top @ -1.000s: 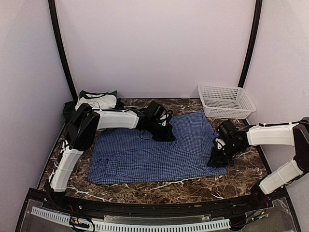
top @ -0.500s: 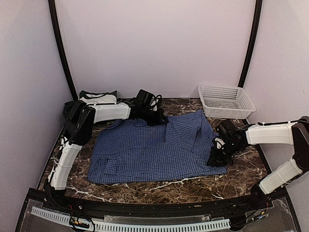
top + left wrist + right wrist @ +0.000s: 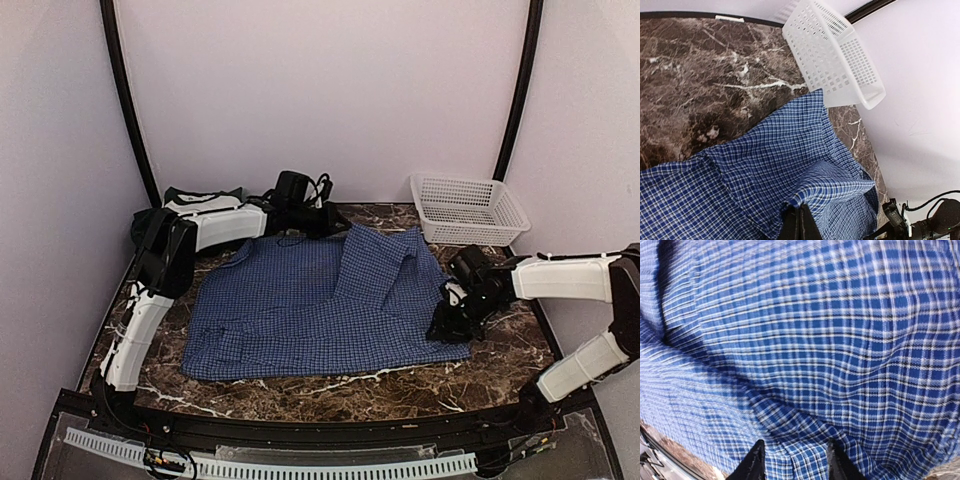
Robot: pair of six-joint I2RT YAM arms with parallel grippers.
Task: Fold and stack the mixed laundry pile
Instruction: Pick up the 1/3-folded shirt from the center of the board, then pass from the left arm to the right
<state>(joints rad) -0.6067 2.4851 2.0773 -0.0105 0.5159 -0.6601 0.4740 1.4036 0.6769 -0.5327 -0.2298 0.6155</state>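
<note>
Pinching checked shirt (image 3: 300, 315), left end effector (image 3: 799, 220) closed

shirt (image 3: 300, 310): blue-white check | basket (image 3: 470, 226): white lattice | table (image 3: 350, 396): brown marble

Overall light: even, soft, moderately bright; source out of view, seemingly overhead.
Shadows: faint and soft-edged; a thin dark band under the raised fold of the blue-and-white check shirt (image 3: 300, 320), and a broad dim patch across the cloth at the left of the right wrist view.
Glare: mild sheen on the marble table (image 3: 400, 385); white basket (image 3: 835, 55) near wash-out.
Focus: top view slightly soft; right wrist view blurred towards its upper left.
Distortion: checks bow outward in the right wrist view.
</note>
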